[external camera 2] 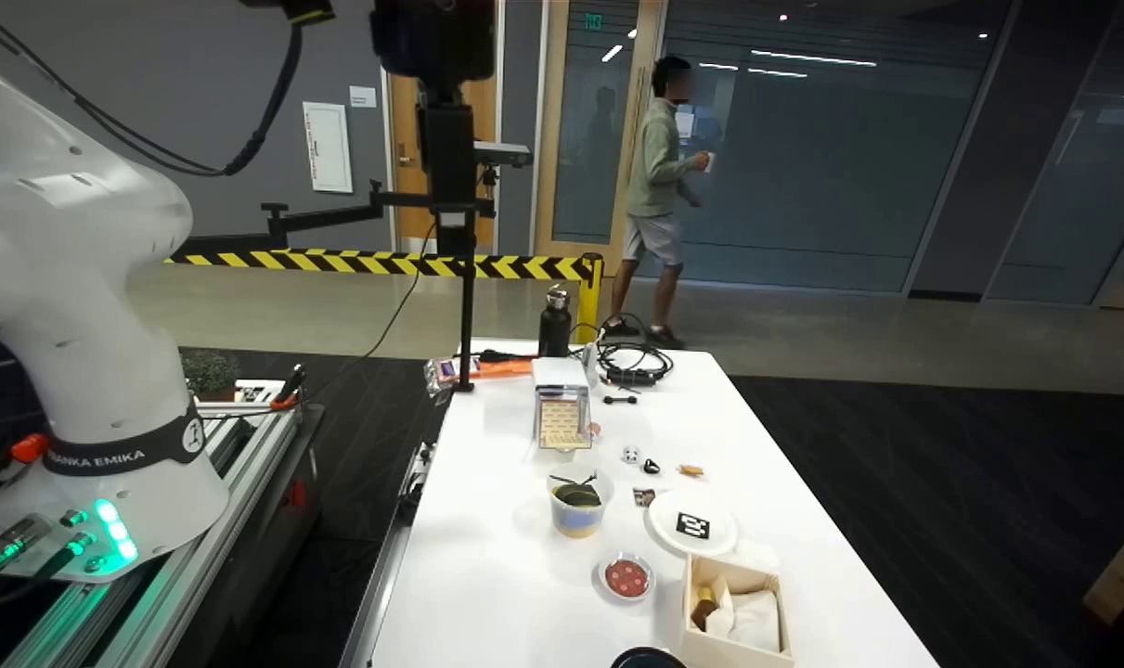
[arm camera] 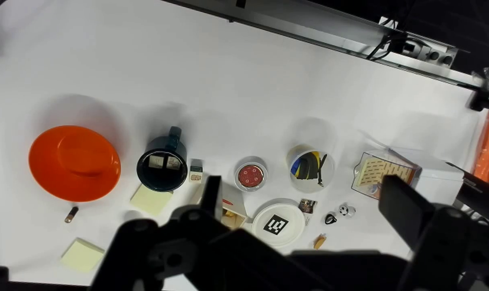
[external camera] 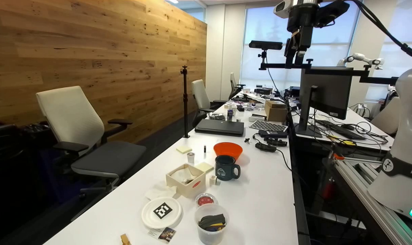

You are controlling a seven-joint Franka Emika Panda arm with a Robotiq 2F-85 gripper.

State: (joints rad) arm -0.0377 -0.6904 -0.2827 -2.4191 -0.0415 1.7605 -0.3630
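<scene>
My gripper (arm camera: 303, 186) is open and empty, held high above the white table; it also shows in both exterior views (external camera: 296, 54) (external camera 2: 453, 227). It touches nothing. In the wrist view, a white lid with a black-and-white marker (arm camera: 261, 233) and a clear cup of dark, yellow and blue items (arm camera: 327, 178) show between its fingers. A small dish with a red disc (arm camera: 250, 176) lies beside them. A dark mug (arm camera: 162, 178) has two small blocks inside, with another block (arm camera: 196, 176) beside it. An orange bowl (arm camera: 74, 161) stands past the mug. The left finger partly hides a pale wooden box (external camera: 188, 185).
A clear-fronted dispenser (external camera 2: 562, 417) stands towards one table end, with a black bottle (external camera 2: 554, 325) and cables behind. A closed laptop (external camera: 220, 127) and a thin black stand (external camera: 185, 102) are towards the opposite end. Yellow note pads (arm camera: 82, 255) lie near the bowl. A person (external camera 2: 659, 186) walks beyond the barrier.
</scene>
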